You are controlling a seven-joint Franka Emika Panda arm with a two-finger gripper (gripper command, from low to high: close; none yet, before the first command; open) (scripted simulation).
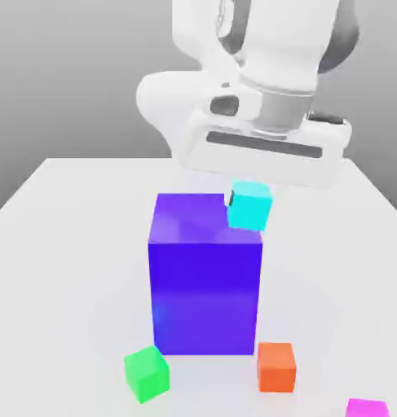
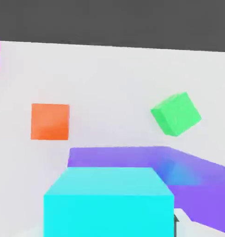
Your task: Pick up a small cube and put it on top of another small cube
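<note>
The gripper (image 1: 249, 189) is seen closed tight on a small cyan cube (image 1: 249, 205), which is held in the air under the white hand. In the exterior view the cyan cube is lifted just above the top face of a large blue block (image 1: 205, 277), over that face's corner toward the exterior view's right and the table's far edge; whether cube and block touch cannot be told. The fingers themselves are mostly hidden behind the hand and the cube. The blue block stands upright near the middle of the white table (image 1: 63, 244). Near the table's front edge, a green cube (image 1: 147, 373) lies tilted by the block's front corner, an orange cube (image 1: 276, 366) sits beside the other front corner, and a magenta cube (image 1: 367, 408) is cut off at the front edge.
</note>
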